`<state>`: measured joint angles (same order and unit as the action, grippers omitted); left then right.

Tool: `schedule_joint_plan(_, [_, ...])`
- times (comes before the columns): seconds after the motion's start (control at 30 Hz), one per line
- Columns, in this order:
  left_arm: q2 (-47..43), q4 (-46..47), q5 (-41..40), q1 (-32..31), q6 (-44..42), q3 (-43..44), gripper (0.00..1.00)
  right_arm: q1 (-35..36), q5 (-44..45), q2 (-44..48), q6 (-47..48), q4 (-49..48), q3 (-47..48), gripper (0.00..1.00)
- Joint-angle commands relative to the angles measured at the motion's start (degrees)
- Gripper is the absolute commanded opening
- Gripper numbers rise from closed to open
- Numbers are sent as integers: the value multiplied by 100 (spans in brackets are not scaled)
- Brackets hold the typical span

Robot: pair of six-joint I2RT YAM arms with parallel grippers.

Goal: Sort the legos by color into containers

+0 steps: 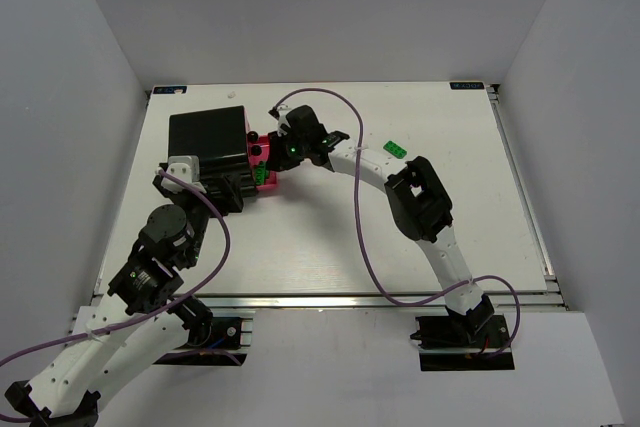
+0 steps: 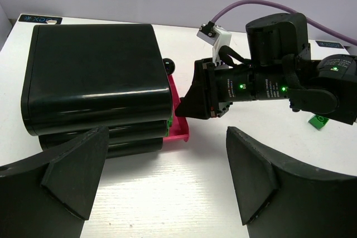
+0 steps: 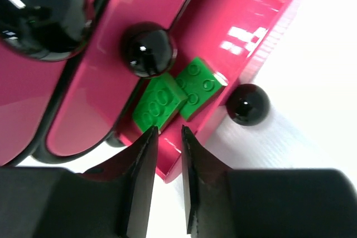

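Two green legos [image 3: 160,104] lay in one pink box [image 3: 245,20]. A third green lego [image 1: 395,149] sat on the worktop [image 1: 300,247], one black box [image 2: 95,65] beside the pink. Right claw [image 3: 169,132] was barely parted and empty; left claw [image 2: 166,132] was spread wide and empty.

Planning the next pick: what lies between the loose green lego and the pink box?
In the top view, the right arm's wrist and pincer fill the stretch from lego to box.

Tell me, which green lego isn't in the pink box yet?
The green lego lying alone on the white table. The other two green legos sit side by side inside the pink box.
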<state>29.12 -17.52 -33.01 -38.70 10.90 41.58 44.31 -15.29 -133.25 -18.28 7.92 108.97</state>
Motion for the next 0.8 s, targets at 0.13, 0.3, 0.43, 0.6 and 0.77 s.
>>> schedule_joint_plan(0.13, [-73, 91, 23, 38, -61, -63, 95, -2, 650, 9, 264, 148, 134, 34])
schedule_joint_plan(0.3, [-82, 91, 32, 38, -61, -71, 95, 16, 913, 115, 360, 183, 37, 34])
schedule_joint_plan(0.43, [-74, 91, 49, 38, -70, -71, 95, 7, 975, 203, 422, 183, -33, 34])
schedule_joint_plan(0.6, [-74, 108, 76, 38, -70, -71, 95, -46, -525, 580, 676, -308, -507, 49])
schedule_joint_plan(0.77, [-91, 126, 129, 38, -70, -80, 95, -134, -1889, 1213, 1222, -537, -789, 58])
